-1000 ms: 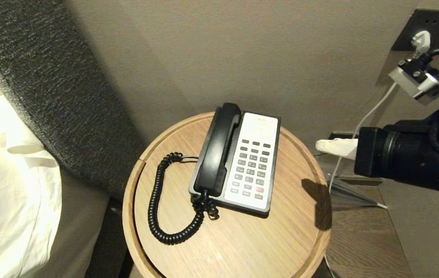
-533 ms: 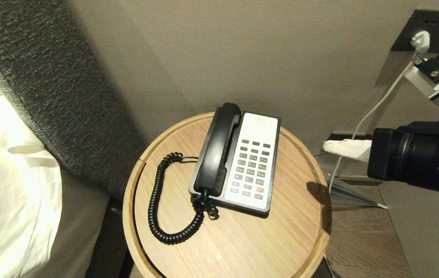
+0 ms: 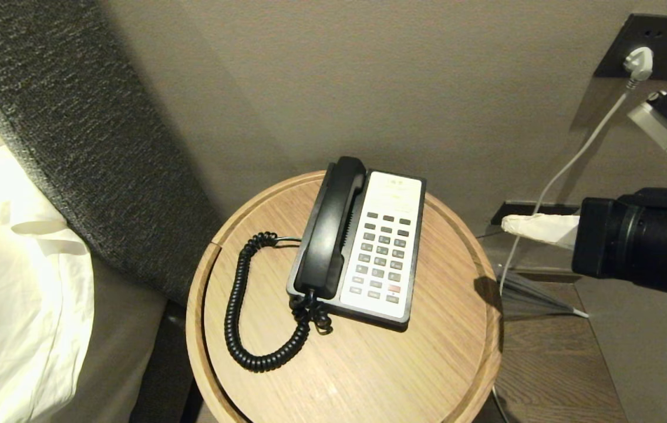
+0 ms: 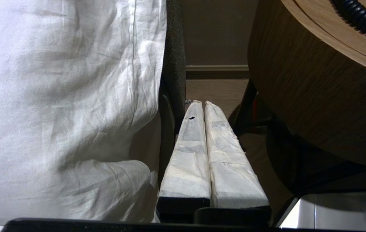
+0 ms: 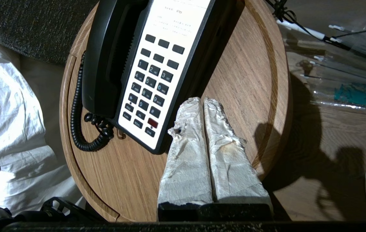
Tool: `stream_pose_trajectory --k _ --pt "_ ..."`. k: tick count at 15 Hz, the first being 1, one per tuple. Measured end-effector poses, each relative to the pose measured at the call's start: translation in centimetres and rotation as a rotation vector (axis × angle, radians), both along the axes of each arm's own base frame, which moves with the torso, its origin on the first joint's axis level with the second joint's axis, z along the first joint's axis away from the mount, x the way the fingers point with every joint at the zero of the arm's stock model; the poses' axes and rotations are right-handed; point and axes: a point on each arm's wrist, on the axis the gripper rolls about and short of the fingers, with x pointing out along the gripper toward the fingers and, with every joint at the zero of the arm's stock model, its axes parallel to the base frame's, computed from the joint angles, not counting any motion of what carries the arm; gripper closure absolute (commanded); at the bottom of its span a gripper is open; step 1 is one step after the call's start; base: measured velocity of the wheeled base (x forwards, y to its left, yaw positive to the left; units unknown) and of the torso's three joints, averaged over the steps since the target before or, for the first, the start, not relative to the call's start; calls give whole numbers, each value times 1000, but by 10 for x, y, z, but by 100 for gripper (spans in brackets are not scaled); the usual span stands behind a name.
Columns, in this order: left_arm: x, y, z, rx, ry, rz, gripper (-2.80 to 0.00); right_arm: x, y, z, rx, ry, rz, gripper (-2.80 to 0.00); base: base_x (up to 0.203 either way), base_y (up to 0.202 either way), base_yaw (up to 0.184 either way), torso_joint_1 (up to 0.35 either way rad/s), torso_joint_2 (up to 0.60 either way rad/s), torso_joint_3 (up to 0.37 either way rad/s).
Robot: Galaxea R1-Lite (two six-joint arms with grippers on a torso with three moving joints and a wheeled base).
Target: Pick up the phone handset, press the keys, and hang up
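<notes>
You see the phone handset (image 3: 329,229) lying in its cradle on the left side of the phone base (image 3: 413,258), which sits around the middle of the round wooden table (image 3: 369,376). Its long axis runs near to far, with the far end tilted slightly to the right; the coiled cord (image 3: 239,317) leaves its near end and loops out to the left. The keys (image 3: 381,258) sit just right of the handset, the red one in the near rows. Your right gripper (image 3: 507,223) hangs off the table's right edge, well apart from the phone, its wrapped fingers (image 5: 186,141) pressed together around nothing. Your left gripper (image 4: 202,104) is low beside the table, by the white bedding (image 4: 57,96), fingers likewise together and empty.
</notes>
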Motion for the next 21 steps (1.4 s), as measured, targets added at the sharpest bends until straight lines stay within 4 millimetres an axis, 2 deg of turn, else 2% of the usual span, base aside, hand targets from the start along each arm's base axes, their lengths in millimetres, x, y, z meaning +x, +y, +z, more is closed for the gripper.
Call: stream_pose_trajectory --k 13,21 --pt "0 0 3 -17 -40 9 0 -4 -6 -7 -19 13 -23 0 0 0 0 0 0 0" --pt "0 0 3 -18 -40 11 0 -2 -24 -15 -23 26 -96 0 0 0 0 0 0 0"
